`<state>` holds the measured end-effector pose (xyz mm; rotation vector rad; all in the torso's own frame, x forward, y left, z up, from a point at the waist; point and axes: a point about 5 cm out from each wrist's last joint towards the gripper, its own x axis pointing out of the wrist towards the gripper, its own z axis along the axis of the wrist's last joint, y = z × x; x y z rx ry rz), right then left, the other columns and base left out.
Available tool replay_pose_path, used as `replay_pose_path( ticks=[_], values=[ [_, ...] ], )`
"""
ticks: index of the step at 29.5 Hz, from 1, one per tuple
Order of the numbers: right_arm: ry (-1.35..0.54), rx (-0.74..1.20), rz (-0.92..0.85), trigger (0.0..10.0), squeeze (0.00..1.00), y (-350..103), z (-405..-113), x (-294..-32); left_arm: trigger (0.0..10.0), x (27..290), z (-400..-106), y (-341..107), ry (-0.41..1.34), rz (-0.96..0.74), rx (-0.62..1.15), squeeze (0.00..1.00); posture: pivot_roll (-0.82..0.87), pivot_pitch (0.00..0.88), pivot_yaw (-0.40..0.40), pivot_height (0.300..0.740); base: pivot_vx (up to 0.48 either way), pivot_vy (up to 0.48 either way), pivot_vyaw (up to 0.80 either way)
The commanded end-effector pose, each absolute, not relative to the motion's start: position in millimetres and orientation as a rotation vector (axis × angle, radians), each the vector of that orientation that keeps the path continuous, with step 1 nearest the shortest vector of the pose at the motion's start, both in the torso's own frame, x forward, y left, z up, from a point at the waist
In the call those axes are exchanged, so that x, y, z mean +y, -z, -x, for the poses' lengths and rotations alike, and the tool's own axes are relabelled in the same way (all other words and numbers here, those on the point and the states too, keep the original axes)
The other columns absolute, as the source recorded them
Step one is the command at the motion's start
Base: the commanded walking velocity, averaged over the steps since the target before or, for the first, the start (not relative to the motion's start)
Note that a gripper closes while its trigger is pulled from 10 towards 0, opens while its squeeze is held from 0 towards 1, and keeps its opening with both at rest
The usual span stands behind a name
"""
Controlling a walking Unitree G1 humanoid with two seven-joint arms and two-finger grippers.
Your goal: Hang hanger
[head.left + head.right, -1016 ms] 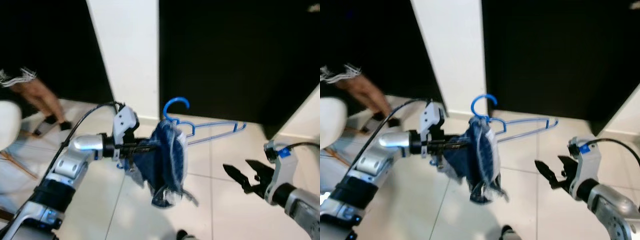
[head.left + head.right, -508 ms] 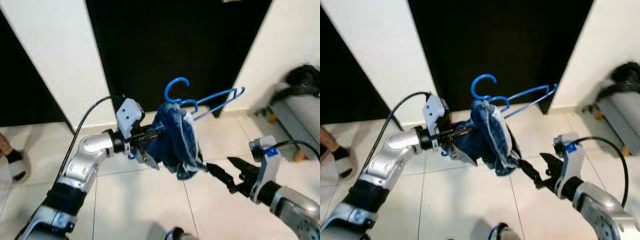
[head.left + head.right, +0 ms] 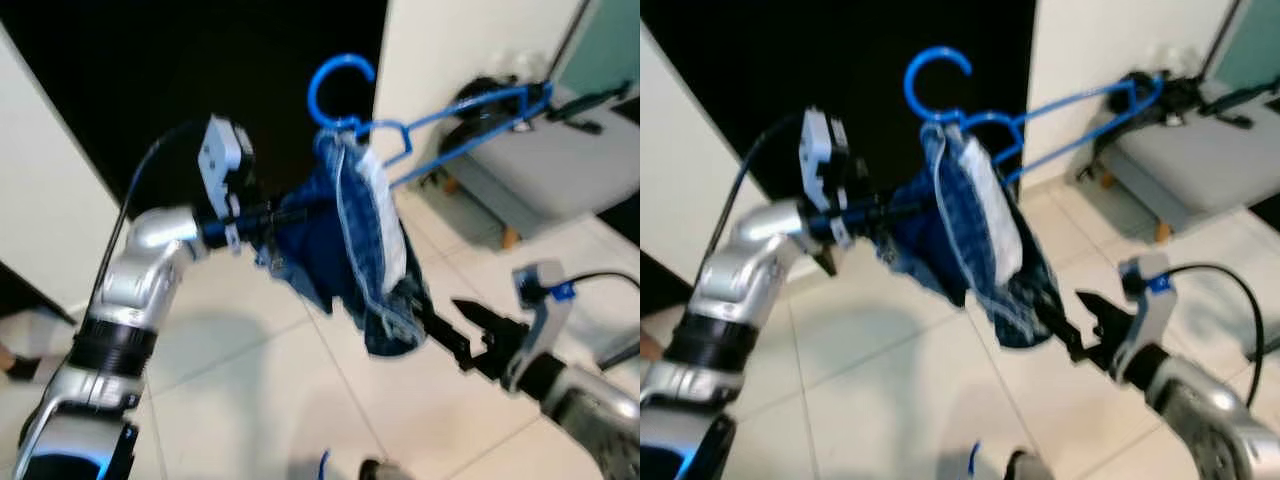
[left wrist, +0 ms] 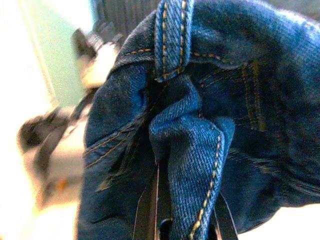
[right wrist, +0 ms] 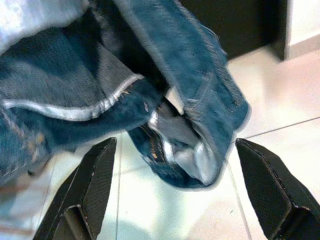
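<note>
A blue plastic hanger (image 3: 345,85) with blue denim (image 3: 352,232) draped over it is held up in the air, its hook pointing upward. My left gripper (image 3: 272,214) reaches into the cloth from the left, shut on a fold of the denim (image 4: 192,150), and its fingers (image 4: 156,210) are held apart by its thickness. Lower right, my right gripper (image 3: 455,326) stands open just beneath the garment's hanging hem. Between its two spread fingers (image 5: 87,190) dangles the frayed hem (image 5: 195,150), with nothing gripped.
Behind the hanger is a dark doorway (image 3: 150,70), with white wall (image 3: 440,40) on its right. A grey bench (image 3: 560,160) with dark items on it stands at the right. Pale floor tiles (image 3: 240,400) lie below.
The whole view has swung right, bringing the grey bench closer. The left arm now holds the hanger and denim higher. The right gripper stays open under the hem.
</note>
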<state>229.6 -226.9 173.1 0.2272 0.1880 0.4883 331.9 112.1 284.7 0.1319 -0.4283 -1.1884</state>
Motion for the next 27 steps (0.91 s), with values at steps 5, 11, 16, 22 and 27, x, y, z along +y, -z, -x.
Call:
replay_pose_path(
  ticks=[5,11,16,22,27],
  values=[
    [-0.574,0.083,-0.285,10.0,0.00,-184.4,-218.3,-223.5,10.0,109.8,-318.2,-324.6,1.291,-0.087,-0.582,0.00,0.00,0.196,0.074,0.740,0.000,0.000,-0.80],
    [-0.570,0.039,-0.292,10.0,0.00,-189.9,-217.5,-226.5,10.0,109.7,-317.3,-331.5,1.317,-0.090,-0.593,0.00,0.00,0.194,0.075,0.740,0.000,0.000,-0.80],
    [-0.537,-0.097,-0.330,10.0,0.00,-206.1,-220.8,-233.9,10.0,110.1,-315.3,-341.9,1.360,-0.077,-0.605,0.00,0.00,0.195,0.077,0.740,0.000,0.000,0.00],
    [-0.554,-0.178,-0.354,10.0,0.00,-217.2,-218.1,-245.9,10.0,110.4,-311.5,-344.2,1.383,-0.072,-0.603,0.00,0.00,0.180,0.068,0.740,0.000,0.000,0.00],
    [-0.503,-0.171,-0.331,10.0,0.00,-216.2,-217.7,-257.5,10.0,110.7,-309.5,-346.5,1.391,-0.065,-0.608,0.00,0.00,0.176,0.068,0.740,0.000,0.000,0.00]
  ],
)
